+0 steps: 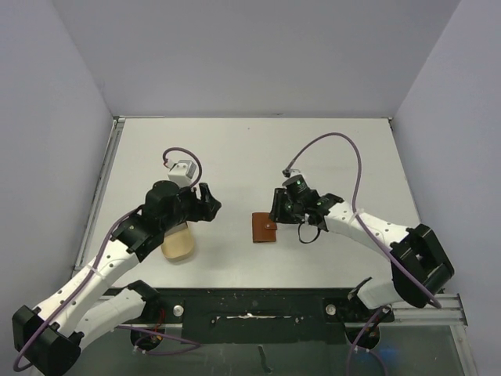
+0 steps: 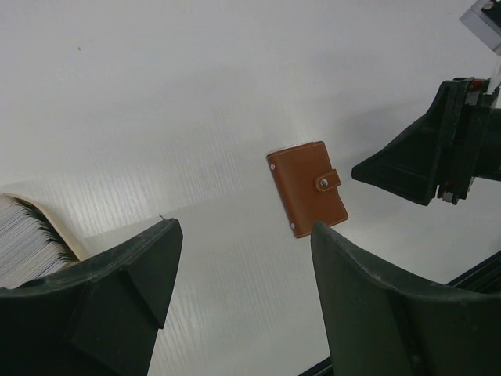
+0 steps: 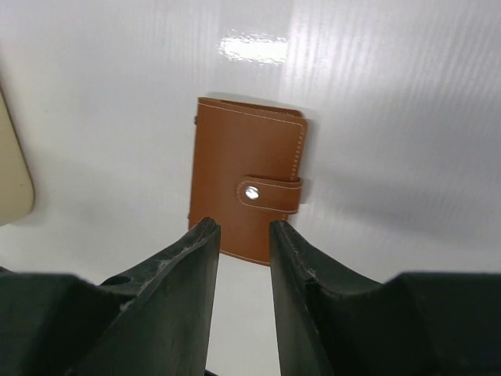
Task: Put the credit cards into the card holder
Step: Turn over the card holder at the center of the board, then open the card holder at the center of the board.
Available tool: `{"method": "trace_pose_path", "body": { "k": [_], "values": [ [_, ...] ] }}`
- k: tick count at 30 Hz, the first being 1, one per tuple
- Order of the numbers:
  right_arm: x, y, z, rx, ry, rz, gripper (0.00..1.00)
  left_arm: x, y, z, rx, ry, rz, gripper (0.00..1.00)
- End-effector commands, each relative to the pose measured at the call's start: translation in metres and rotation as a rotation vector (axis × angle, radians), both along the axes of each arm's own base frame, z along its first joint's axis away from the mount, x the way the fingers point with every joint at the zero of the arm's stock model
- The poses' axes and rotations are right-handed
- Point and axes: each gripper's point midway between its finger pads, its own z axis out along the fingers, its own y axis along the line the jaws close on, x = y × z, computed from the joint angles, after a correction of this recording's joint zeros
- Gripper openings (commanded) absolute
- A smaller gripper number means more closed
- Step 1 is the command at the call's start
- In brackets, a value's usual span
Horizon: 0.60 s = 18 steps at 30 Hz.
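Right wrist view shows the card holder [image 3: 246,157] lying lengthwise toward the parted, empty right gripper [image 3: 243,227].

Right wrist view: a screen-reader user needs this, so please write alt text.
A closed brown card holder, snap fastened, lies flat on the white table just beyond the right gripper, whose dark fingers stand parted and empty. A tan dish edges in at left.
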Motion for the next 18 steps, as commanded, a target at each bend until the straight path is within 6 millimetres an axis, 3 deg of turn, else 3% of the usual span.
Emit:
{"method": "trace_pose_path", "body": {
  "k": [1, 8, 18],
  "values": [
    [0.005, 0.014, 0.004, -0.072, 0.012, -0.028, 0.33, 0.006, 0.002, 0.036, -0.032, -0.138, 0.001, 0.66],
    [0.013, 0.029, -0.007, -0.168, 0.064, -0.088, 0.36, -0.003, 0.010, 0.032, -0.001, -0.164, -0.013, 0.68],
    [0.015, 0.032, -0.032, -0.298, 0.110, -0.096, 0.36, -0.007, 0.015, 0.029, 0.012, -0.161, -0.012, 0.78]
  ]
}}
